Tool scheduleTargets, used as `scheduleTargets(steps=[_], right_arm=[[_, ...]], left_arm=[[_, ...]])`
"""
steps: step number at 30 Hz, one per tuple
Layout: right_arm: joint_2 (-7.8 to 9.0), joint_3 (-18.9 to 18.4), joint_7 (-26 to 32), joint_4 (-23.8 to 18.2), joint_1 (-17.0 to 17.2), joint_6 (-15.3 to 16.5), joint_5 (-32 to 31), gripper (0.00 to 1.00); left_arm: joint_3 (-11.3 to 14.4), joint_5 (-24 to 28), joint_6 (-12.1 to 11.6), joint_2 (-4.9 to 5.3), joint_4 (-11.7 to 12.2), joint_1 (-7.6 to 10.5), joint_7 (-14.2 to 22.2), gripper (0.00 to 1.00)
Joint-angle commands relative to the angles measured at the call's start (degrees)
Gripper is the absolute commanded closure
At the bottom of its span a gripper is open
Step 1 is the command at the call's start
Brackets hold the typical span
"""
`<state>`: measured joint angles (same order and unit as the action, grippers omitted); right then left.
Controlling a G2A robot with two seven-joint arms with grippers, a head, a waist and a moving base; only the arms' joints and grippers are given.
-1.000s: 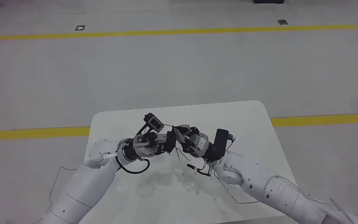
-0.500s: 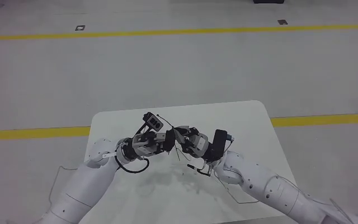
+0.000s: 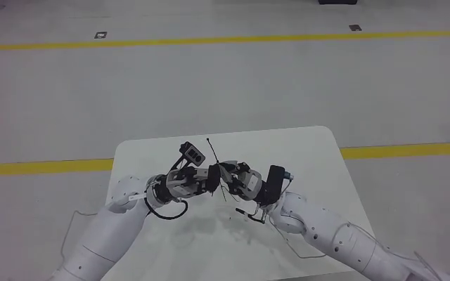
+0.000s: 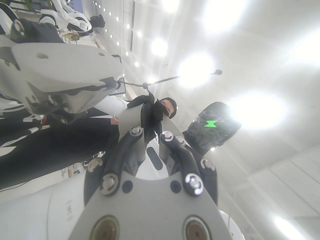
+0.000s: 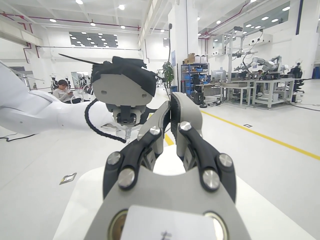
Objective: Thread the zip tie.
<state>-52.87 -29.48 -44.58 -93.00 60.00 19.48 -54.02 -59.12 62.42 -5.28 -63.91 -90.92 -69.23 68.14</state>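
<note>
So the zip tie [image 3: 212, 150] sticks up way longer now. Its free end pokes toward the top centre of the frame, above where the left gripper [image 3: 210, 178] and right gripper [image 3: 228, 180] meet.

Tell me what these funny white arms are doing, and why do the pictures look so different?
It is a robot with two arms working over a white table. One picture looks down from a camera above the arms. The other two come from little cameras on the wrists, so each shows its own pincher, called an end effector, up close. The left end effector and the right end effector are both squeezed shut on a thin black zip tie, held in the air between them. The job is to poke the tie's tail through its own little head.
</note>
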Motion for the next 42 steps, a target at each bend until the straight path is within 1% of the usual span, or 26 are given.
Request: scheduleTargets(steps=[1,11,20,42], right_arm=[[0.04,-0.07,-0.04,-0.15,0.14,0.00,-0.13,1.00],[0.19,-0.02,-0.14,0.11,1.02,0.00,-0.49,1.00],[0.17,-0.02,-0.10,0.76,1.53,0.00,-0.67,1.00],[-0.42,0.50,0.87,2.30,1.52,0.00,-0.68,1.00]], left_arm=[[-0.07,-0.05,-0.08,-0.02,-0.21,-0.20,-0.09,1.00],[-0.58,-0.28,-0.39,-0.10,-1.49,-0.72,-0.60,1.00],[-0.87,-0.68,-0.48,-0.19,-2.54,-0.79,-0.78,1.00],[-2.35,-0.96,-1.02,-0.46,-3.71,0.51,-0.71,1.00]])
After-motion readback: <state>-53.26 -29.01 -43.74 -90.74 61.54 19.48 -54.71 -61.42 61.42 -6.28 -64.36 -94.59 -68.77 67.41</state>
